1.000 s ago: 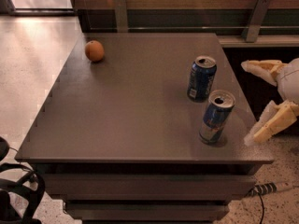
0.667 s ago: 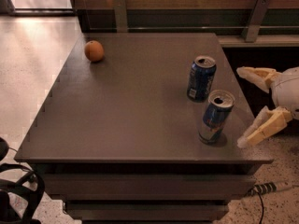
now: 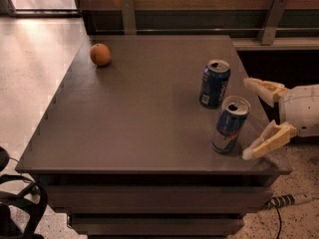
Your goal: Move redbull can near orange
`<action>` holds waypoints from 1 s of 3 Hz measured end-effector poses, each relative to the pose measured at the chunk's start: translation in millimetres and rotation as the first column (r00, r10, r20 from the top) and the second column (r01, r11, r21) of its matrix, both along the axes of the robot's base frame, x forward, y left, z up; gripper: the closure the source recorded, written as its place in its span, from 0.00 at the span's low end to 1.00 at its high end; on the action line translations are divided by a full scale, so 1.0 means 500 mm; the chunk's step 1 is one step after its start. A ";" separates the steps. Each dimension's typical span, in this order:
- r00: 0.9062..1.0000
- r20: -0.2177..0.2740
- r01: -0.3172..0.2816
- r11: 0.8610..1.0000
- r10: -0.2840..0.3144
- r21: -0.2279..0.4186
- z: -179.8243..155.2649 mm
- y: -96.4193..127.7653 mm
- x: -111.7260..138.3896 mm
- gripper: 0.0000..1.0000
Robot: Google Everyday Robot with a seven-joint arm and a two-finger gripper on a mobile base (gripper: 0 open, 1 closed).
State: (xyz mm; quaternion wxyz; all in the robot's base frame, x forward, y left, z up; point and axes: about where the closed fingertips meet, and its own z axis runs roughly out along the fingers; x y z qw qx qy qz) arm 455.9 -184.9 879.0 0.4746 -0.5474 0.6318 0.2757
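Note:
The redbull can [image 3: 229,125] stands upright near the table's front right corner, slim, blue and silver, with an open top. The orange [image 3: 100,54] lies at the far left of the table, well apart from the can. My gripper [image 3: 248,118] comes in from the right edge at can height. It is open, with one cream finger [image 3: 263,89] behind the can's right side and the other finger [image 3: 265,143] in front of it. The fingers stand just right of the can and do not hold it.
A wider dark-blue can [image 3: 214,83] stands upright just behind and left of the redbull can. The brown table [image 3: 139,118] ends close to the right of both cans. A wall with metal posts runs along the back. A black chair part [image 3: 15,203] shows at lower left.
My gripper has moved left, closer to the redbull can, with its fingers spread beside it. The cans and the orange have not moved.

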 end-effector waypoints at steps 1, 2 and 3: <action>1.000 0.018 -0.011 0.997 0.010 0.078 -0.009 0.004 -0.006 0.00; 1.000 0.024 -0.014 0.991 0.011 0.133 -0.014 0.005 -0.021 0.00; 1.000 0.011 -0.020 0.986 0.018 0.168 -0.020 0.018 -0.030 0.00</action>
